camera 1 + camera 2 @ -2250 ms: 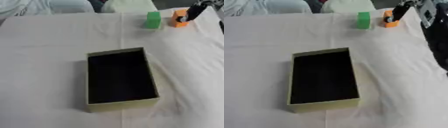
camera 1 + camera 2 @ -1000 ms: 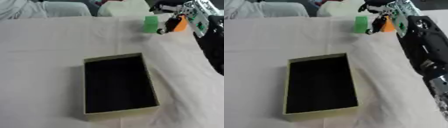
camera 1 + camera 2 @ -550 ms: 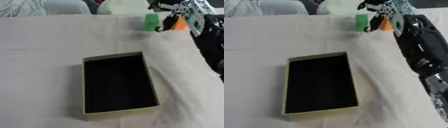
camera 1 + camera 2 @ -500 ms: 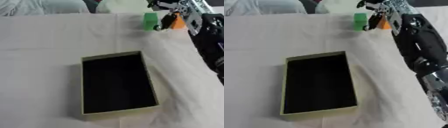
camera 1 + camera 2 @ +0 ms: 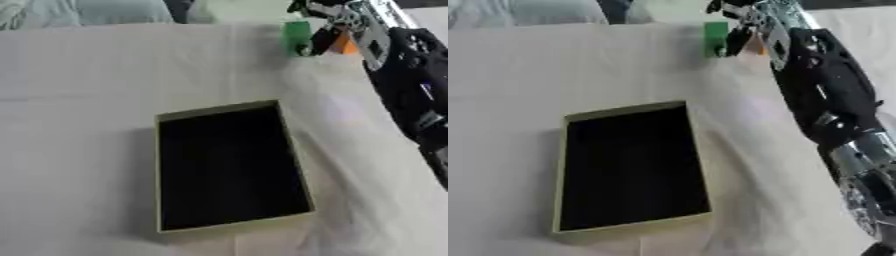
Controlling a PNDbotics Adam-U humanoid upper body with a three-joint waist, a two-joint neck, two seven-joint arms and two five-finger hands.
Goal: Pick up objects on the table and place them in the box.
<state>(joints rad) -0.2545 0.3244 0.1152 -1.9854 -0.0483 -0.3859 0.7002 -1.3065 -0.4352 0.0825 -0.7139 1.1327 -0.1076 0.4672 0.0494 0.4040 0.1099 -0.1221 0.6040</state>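
A white cloth (image 5: 87, 100) covered the table. The box (image 5: 229, 226) had pale yellow-green walls and a black inside. A green block (image 5: 297, 34) and an orange object (image 5: 342, 45) appeared beside the black-and-silver right hand (image 5: 337, 20).

Both views come from the robot's head, looking steeply down at the table (image 5: 79, 75), far edge at the top. They're a stereo pair, so pretty much the same picture, just shifted sideways: the open box (image 5: 229, 167) sits mid-frame in both. The right eye view catches more of the right arm (image 5: 824, 95) reaching in.
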